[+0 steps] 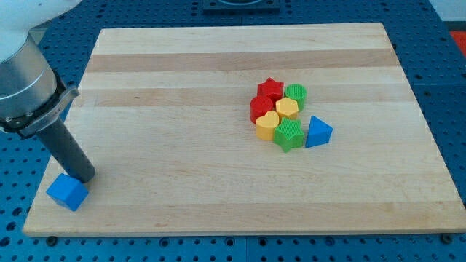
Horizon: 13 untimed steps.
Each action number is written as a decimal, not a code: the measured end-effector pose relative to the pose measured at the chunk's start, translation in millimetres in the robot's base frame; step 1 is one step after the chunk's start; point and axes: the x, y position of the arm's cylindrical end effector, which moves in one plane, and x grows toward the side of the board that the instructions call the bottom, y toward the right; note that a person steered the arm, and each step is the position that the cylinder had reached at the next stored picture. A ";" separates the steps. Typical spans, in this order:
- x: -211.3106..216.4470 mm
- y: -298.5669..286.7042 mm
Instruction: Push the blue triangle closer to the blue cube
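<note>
Our tip (pixel 87 177) sits touching the blue cube (pixel 68 192) at the board's (pixel 218 189) bottom-left. No gripper here, just the rod, holding nothing. Blue triangle (pixel 317 132) is well apart, beside the green star (pixel 290 135).

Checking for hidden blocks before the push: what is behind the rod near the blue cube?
Behind the rod, only wooden board and blue table show. My tip ends just beside the blue cube; whether they touch is unclear. The strip the rod covers is hidden.

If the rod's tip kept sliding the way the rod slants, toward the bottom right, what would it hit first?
My tip sits right beside the blue cube, at its upper right. Heading lower right, the board looks free to its edge; the blue triangle lies well off that line, though depth is uncertain.
</note>
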 end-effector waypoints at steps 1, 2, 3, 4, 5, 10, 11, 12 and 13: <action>-1.3 0.0; -13.0 12.7; -19.5 36.2; -23.5 67.6; -23.5 123.1; -86.6 421.2; -86.7 395.6; -80.9 383.5; -76.7 371.5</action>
